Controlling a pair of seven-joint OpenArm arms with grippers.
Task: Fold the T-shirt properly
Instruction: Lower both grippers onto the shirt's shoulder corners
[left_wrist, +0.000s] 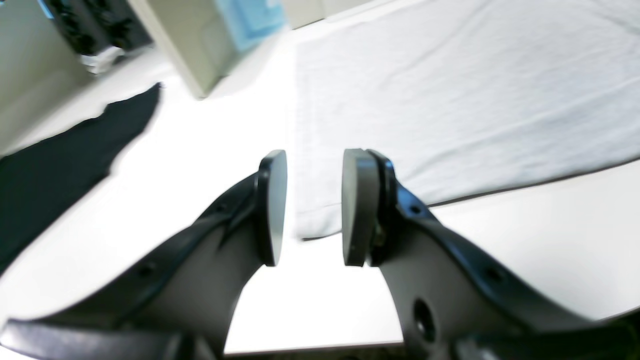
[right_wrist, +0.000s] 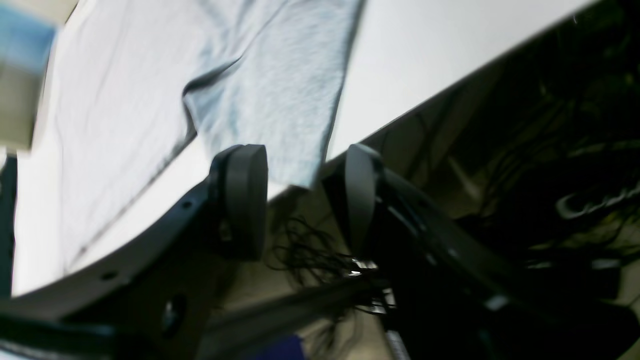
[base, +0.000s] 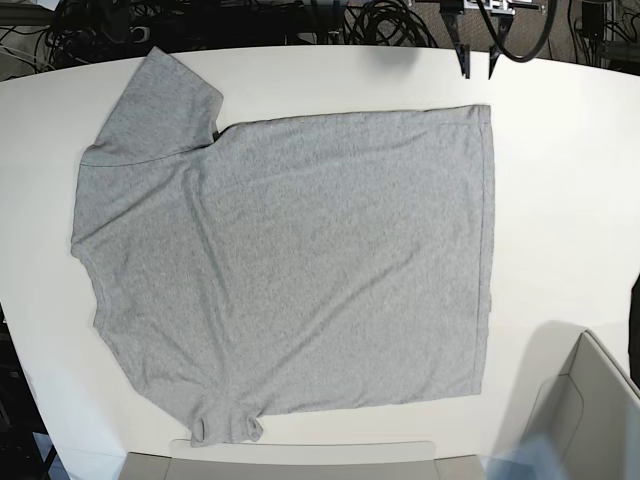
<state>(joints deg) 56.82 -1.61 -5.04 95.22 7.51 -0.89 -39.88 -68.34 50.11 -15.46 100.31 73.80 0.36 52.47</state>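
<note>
The light grey T-shirt (base: 300, 260) lies flat on the white table (base: 570, 200), plain side up, sleeves to the left and hem to the right. My left gripper (base: 478, 65) hovers at the far edge just beyond the hem's upper corner. In the left wrist view this gripper (left_wrist: 315, 207) is open and empty, with the T-shirt (left_wrist: 450, 90) corner right in front of its pads. My right gripper (right_wrist: 302, 197) is open at the table's edge. The tip of a sleeve (right_wrist: 280, 90) reaches toward the gap, and neither pad presses it.
A black cloth (left_wrist: 60, 160) lies on the table to the right of the left gripper, beside a beige box (left_wrist: 200, 40). Another beige box (base: 590, 400) stands at the near right corner. Dark cables (right_wrist: 310, 250) hang below the table edge.
</note>
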